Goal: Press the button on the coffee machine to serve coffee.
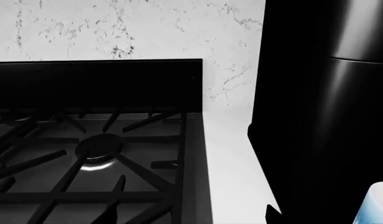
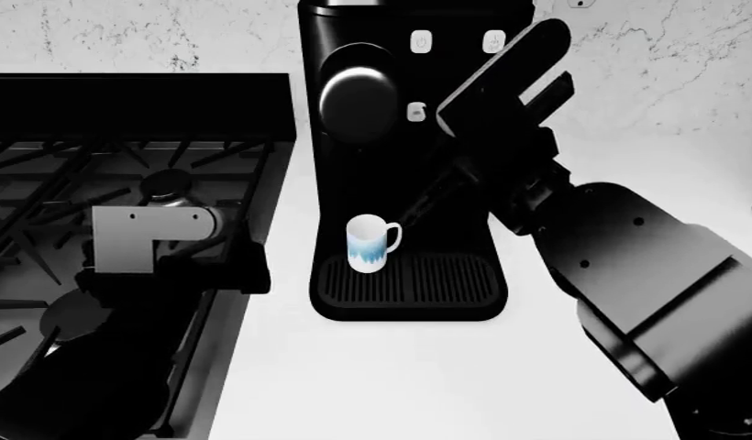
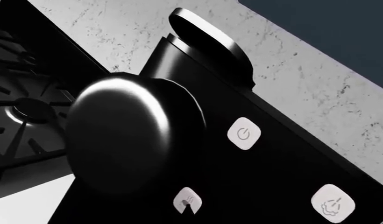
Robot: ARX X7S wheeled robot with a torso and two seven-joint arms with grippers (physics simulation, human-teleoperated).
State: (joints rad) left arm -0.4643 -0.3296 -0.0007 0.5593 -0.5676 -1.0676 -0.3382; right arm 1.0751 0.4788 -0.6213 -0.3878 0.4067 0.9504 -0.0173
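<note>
The tall black coffee machine (image 2: 407, 183) stands against the marble wall, with its round brew head (image 2: 358, 101) above a white-and-blue mug (image 2: 371, 243) on the ribbed drip tray (image 2: 437, 280). My right gripper (image 2: 444, 115) is raised in front of the button panel. In the right wrist view its dark tip (image 3: 190, 212) overlaps the lower edge of the steam-marked button (image 3: 187, 199); the fingers look shut together. Beside it are a power button (image 3: 244, 134) and another button (image 3: 331, 204). No coffee shows. My left gripper (image 2: 244, 270) hovers low at the stove's right edge; its fingers are unclear.
A black gas stove (image 2: 94, 183) with grates and burners (image 1: 98, 149) fills the left side, its back guard (image 1: 98, 81) against the wall. A strip of white counter (image 1: 232, 177) separates it from the machine. White counter (image 2: 389, 385) lies in front of the drip tray.
</note>
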